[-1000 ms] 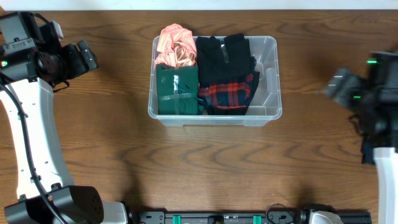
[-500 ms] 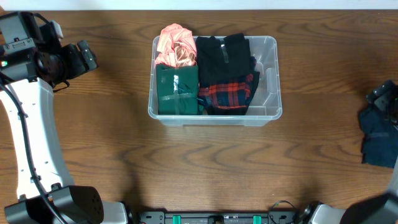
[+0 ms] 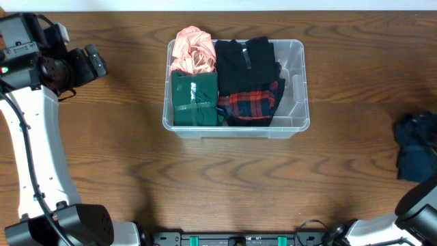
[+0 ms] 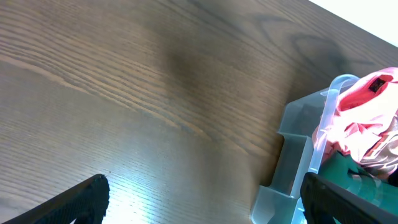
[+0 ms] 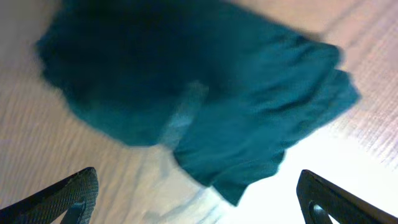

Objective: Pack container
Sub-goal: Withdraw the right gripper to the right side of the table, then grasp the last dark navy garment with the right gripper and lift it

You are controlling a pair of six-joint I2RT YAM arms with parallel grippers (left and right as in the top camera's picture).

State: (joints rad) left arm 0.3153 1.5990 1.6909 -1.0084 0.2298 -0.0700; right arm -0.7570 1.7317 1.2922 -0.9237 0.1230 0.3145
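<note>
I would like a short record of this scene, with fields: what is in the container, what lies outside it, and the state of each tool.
container: clear container mid-table, partly filled
inside: pink garment, green folded item, black garment, red plaid cloth
free room: strip along the right wall
outside: dark blue cloth near the right table edge
left tool: open, empty, over bare wood beside the container
right tool: open, empty, above the dark blue cloth

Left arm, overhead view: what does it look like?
The left arm has white smooth links with black joint housings, a thin black cable along the white link, and a small green light near the wrist. Its tool is black.
</note>
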